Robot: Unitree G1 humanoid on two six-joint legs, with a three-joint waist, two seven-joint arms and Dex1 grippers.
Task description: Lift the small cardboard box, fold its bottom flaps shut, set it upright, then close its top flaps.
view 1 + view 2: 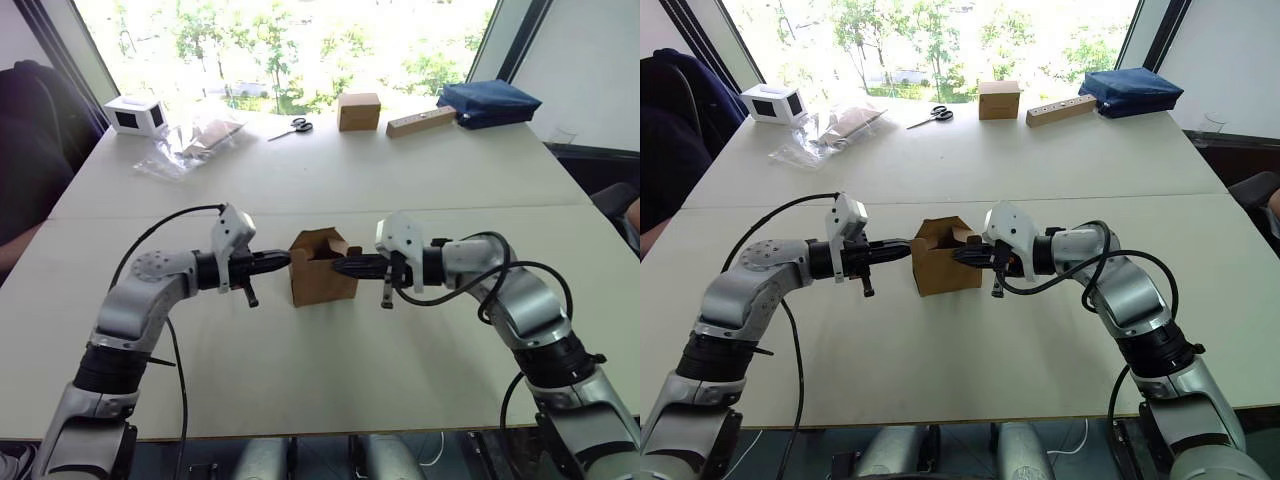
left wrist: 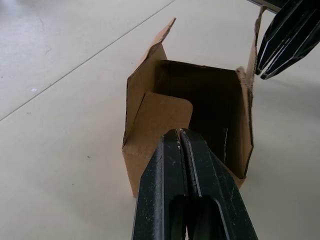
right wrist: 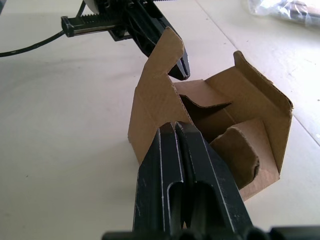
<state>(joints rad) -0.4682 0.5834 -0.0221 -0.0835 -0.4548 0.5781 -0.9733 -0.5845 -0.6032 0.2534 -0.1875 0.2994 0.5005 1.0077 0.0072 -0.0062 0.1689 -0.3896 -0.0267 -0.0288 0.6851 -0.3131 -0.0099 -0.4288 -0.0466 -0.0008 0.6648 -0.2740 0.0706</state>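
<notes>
— Closing the top comes next, I'd say: the small cardboard box (image 1: 323, 268) already stands upright on the table (image 1: 330, 190), in the middle of the near half, mouth up, with the top flaps (image 3: 200, 95) not yet shut.

— Where are the arms?

— One on each side. The left gripper (image 1: 283, 260) points in from the left with its tip at the box's left wall; the right gripper (image 1: 340, 266) comes in from the right, its tip at the right rim. Both pairs of fingers are pressed together, nothing between them. They look set to work as pushers rather than clamps.

— So how would you do it well?

— Small side tabs first, then the lid panel over them. The left wrist view shows a rounded tab (image 2: 162, 117) already leaning inward, and the tall panel standing up on the left. I'd fold that one last.

— What's the risk?

— The carton is light and empty, so a sideways push will likely slide it. I'd have one gripper brace the wall while the other presses down along the crease, slowly.

— Anything in the way?

— No. The scissors (image 1: 292, 127), the tan cube box (image 1: 359, 111) and the wooden block (image 1: 421, 122) sit well apart, along the far edge.
</notes>
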